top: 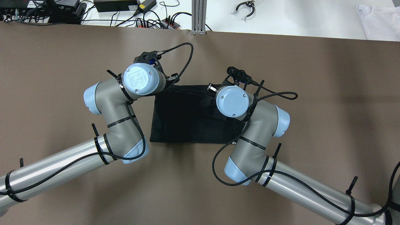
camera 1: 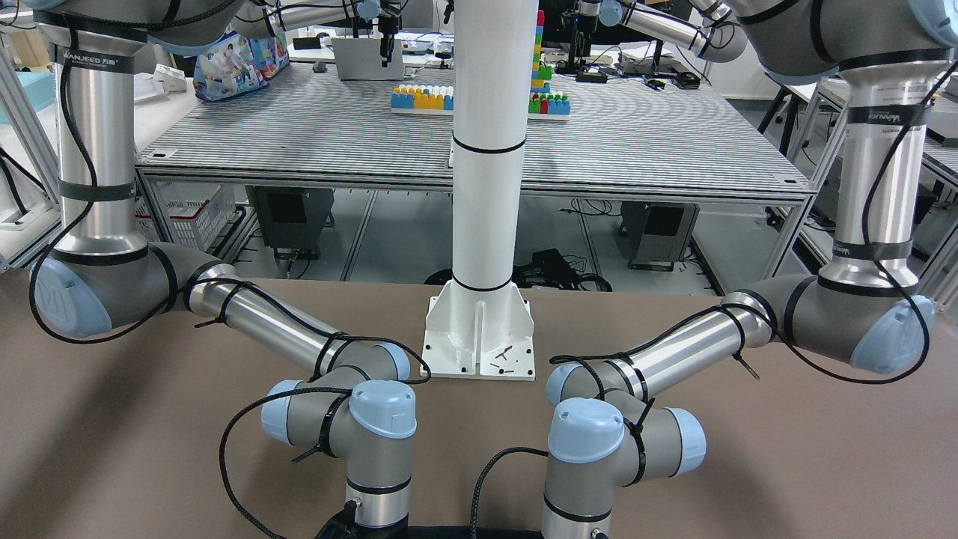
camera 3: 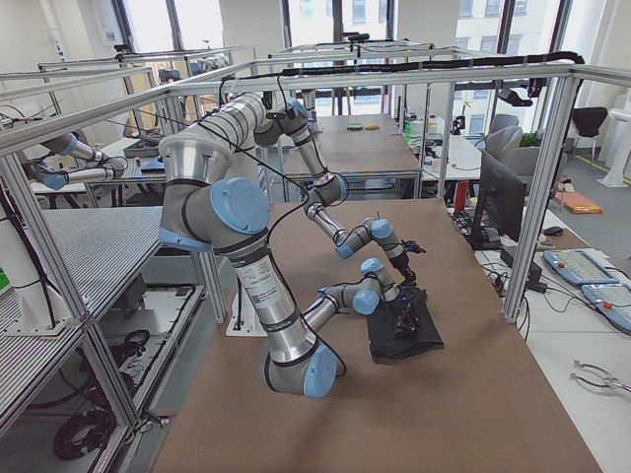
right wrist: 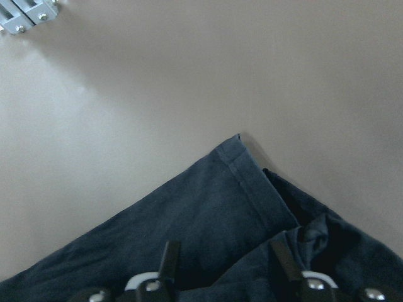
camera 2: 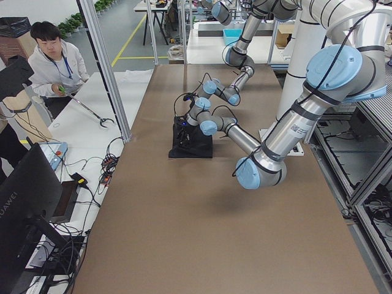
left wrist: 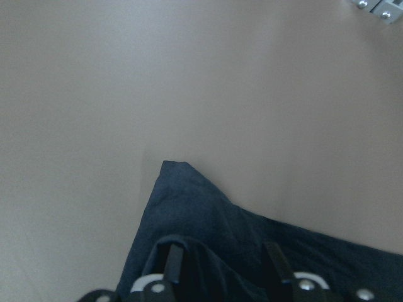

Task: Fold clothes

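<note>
- Left jaws stand apart in the wrist view. Their two fingers (left wrist: 171,267) point down at the black cloth (top: 187,118), and a raised wrinkle of it lies between them — nothing is clamped.
- Right jaws are apart as well, and their fingers (right wrist: 167,259) straddle a bunched fold of the cloth.
- Ahead of the left jaws, one corner of the cloth tapers to a point on the bare brown worktop (top: 62,47). The rest of the fabric runs off beneath and behind them.
- Ahead of the right jaws lies a hemmed corner. Just to its right a second layer of fabric shows, with a dark gap between the two.
- Seen from overhead, the cloth lies between the two sets of jaws and spreads from them back toward the robot as a roughly rectangular dark patch.
- Left jaws sit at its far left corner and right jaws at its far right corner, and both wrists cover part of it.
- Beyond the jaws, at the far edge of the worktop, stands an aluminium post (top: 199,15) — its bolted foot shows in an upper corner of each wrist view.
</note>
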Controlling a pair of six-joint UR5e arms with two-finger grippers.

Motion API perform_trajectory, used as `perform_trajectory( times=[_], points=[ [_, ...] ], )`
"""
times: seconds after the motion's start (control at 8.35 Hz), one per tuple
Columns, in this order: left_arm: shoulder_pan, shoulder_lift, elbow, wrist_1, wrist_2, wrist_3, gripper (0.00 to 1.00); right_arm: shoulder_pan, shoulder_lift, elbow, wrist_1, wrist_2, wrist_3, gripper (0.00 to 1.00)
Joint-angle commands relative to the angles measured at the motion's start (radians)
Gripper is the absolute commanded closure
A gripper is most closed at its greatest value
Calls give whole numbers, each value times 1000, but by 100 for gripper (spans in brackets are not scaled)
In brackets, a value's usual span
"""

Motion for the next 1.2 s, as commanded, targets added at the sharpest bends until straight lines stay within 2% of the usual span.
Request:
perform_trajectory(
  times=[0.0,0.48,0.6,0.72,0.84,0.96,1.08],
  points=[
    [-1,8,-25,-7,-1,-7,0,-29,15,0,6,26,68,8],
    [0,13,-26,-7,0,-10,0,-48,-31,43,6,32,82,8],
    [0,14,-26,-7,2,-10,0,-49,-90,85,6,38,71,7],
    [2,14,-26,-7,2,-10,0,-54,-100,95,6,32,71,11],
    [3,19,-26,-9,2,-10,0,-75,-97,87,6,26,76,29],
    [2,20,-26,-9,2,-10,0,-77,-99,86,6,25,74,66],
    [2,28,-26,-9,0,-10,0,-78,-94,86,6,25,86,98]
  ],
)
